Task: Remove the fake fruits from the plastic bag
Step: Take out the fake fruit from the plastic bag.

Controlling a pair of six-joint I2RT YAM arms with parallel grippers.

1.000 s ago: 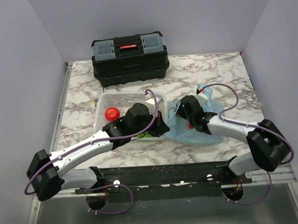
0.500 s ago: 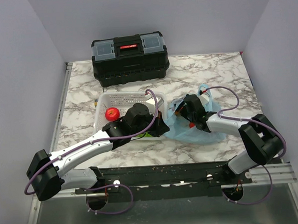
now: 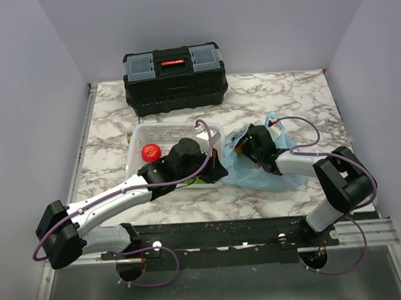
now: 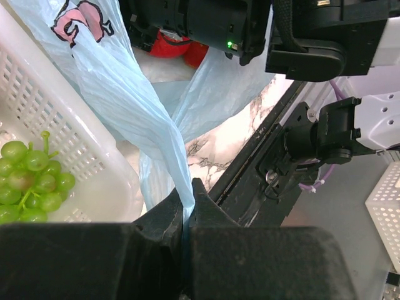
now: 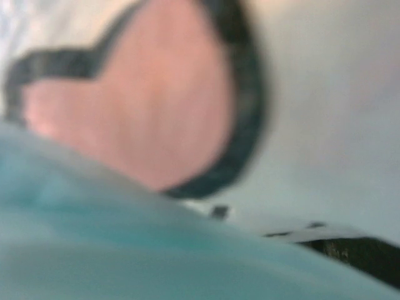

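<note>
Bag-emptying stage, seen from above and from both wrists. Left end effector (image 4: 187,209) clamped together on a gathered fold of the plastic bag (image 4: 147,125), holding the mouth up and open toward the right end effector (image 3: 245,147). Right end effector reaching into that mouth, its body largely wrapped in blue film; its fingers stand apart; cannot tell from any view whether anything lies between them. Right wrist view blocked by film and its pink print, close against the lens. Two red fake fruits (image 4: 170,46) inside the bag, just below the right end effector, touching or nearly touching it. One red apple (image 3: 151,152) already out, in the white basket (image 3: 174,129) just beside the left end effector on its left, along with pale green grapes (image 4: 30,181). Black toolbox (image 3: 174,79) well beyond both end effectors, at the far side of the surface (image 3: 285,95).

Likely failure modes, as judged here:
- Closing on film together with fruit, caused by loose plastic draped round the fingers.
- Pulling the bag out of the left clamp, caused by a thin, slippery fold.
- Glossy round fruit squirting deeper into the bag under an off-centre pinch.
- Blind grasping, caused by the covered wrist lens.
</note>
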